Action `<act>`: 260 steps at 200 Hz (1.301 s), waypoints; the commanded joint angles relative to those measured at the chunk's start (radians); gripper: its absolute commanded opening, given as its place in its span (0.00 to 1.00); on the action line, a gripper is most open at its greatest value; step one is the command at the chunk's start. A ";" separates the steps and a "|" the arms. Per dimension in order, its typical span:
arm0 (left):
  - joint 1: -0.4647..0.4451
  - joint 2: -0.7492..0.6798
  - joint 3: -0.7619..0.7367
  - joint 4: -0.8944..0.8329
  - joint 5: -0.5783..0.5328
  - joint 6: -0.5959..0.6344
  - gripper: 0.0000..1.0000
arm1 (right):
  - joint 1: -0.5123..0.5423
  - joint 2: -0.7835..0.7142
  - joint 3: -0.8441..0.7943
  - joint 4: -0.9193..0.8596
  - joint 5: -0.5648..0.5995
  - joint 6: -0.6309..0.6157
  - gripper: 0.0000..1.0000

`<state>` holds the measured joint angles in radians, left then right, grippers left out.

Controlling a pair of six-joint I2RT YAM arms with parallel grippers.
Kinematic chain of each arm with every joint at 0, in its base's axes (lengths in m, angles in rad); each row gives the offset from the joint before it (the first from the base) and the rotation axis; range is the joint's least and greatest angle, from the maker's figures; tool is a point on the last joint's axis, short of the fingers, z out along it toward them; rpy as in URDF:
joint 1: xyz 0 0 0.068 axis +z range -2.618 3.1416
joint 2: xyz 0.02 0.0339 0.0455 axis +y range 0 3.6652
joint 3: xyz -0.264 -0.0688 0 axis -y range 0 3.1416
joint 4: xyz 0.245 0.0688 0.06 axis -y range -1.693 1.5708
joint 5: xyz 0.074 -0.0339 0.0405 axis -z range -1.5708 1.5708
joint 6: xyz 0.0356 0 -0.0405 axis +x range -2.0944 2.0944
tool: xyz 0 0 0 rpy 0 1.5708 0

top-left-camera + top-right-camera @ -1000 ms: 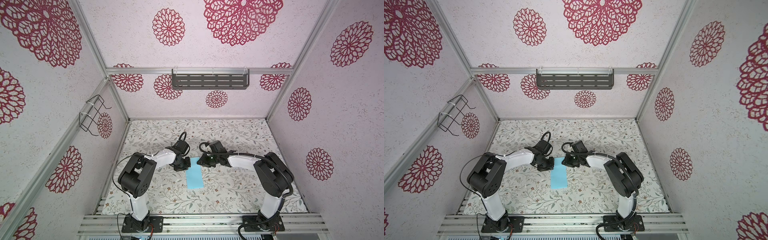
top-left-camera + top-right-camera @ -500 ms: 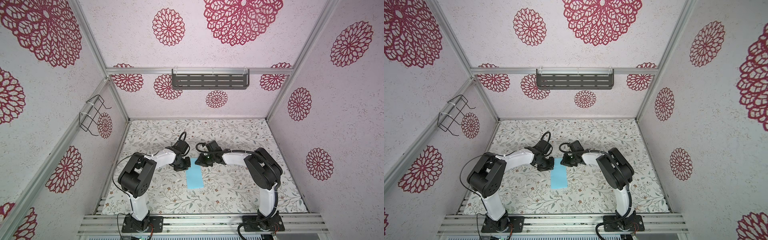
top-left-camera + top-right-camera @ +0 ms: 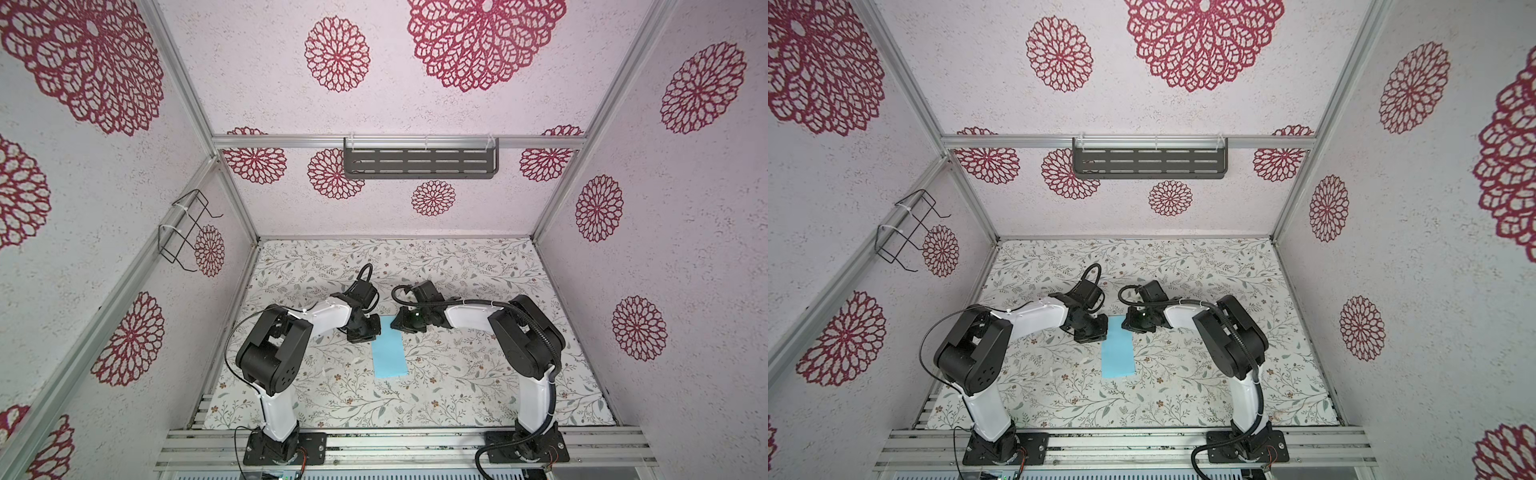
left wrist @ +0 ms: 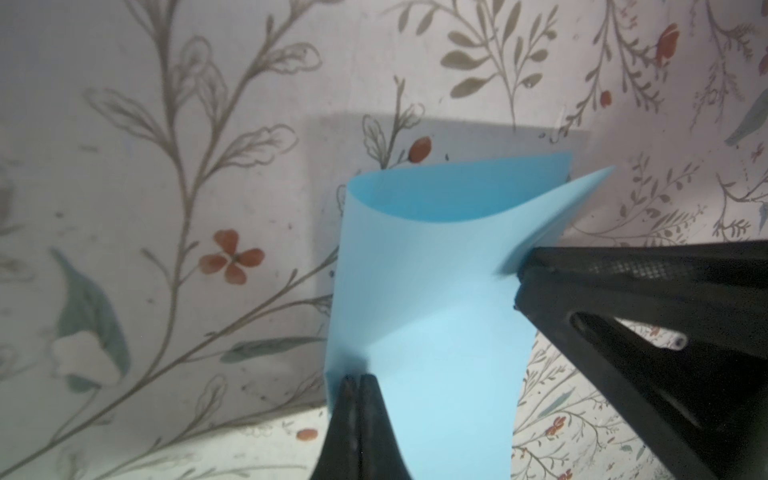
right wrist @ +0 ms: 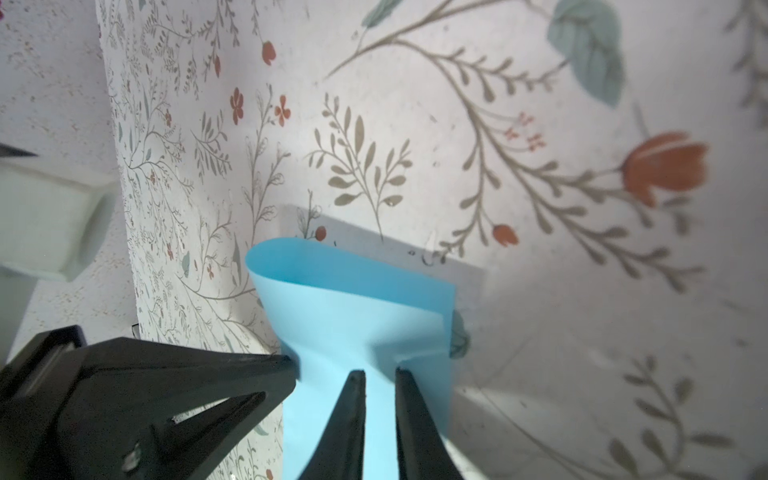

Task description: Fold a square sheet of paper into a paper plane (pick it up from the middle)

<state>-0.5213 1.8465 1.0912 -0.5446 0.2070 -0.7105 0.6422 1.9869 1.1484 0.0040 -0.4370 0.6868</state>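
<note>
Your left fingers (image 4: 364,388) are clenched tight together on one corner of the sheet (image 4: 424,270). No gap shows between them in the left wrist view. In that same view your right fingers (image 4: 524,286) reach in from the side and take the opposite edge of the same end, with the upper layer of paper running into their tips.

In the right wrist view the right fingers (image 5: 358,382) stand only a slit apart, and light blue shows between them. The paper puckers where it meets one of them, so they are grasping the sheet (image 5: 353,316) there. The left fingers (image 5: 286,370) touch its other edge.

The sheet is doubled over loosely. One long side is a soft rounded bend, not a pressed crease. On the other long side the two free edges gape apart toward the end near the fingers.

In both top views the sheet (image 3: 388,355) (image 3: 1118,353) reads as a narrow rectangle in the middle of the counter (image 3: 478,374). It runs from the fingers back toward the arm bases, and its far end sits between the left fingers (image 3: 371,328) and the right fingers (image 3: 400,327).

In the wrist views the sheet throws an offset shadow on the floral counter, so the paper they show is raised. You cannot tell whether the end nearest the bases rests on the counter.
</note>
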 commanded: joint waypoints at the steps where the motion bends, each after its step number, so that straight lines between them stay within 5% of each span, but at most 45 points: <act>1: -0.004 -0.013 -0.025 -0.092 -0.065 0.016 0.03 | -0.009 0.064 -0.033 -0.153 0.111 -0.035 0.19; 78: 0.000 -0.111 0.019 0.008 -0.016 0.011 0.03 | -0.009 0.078 -0.037 -0.165 0.121 -0.045 0.19; 152: 0.024 0.049 0.104 0.025 -0.003 0.023 0.03 | -0.009 0.081 -0.045 -0.157 0.116 -0.041 0.19; 260: 0.111 -0.026 -0.003 -0.030 -0.060 0.036 0.03 | -0.010 0.078 -0.052 -0.173 0.120 -0.062 0.19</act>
<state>-0.4423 1.8622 1.1130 -0.5400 0.1802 -0.6998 0.6411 1.9900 1.1477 -0.0040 -0.4389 0.6605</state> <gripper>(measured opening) 0.039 0.188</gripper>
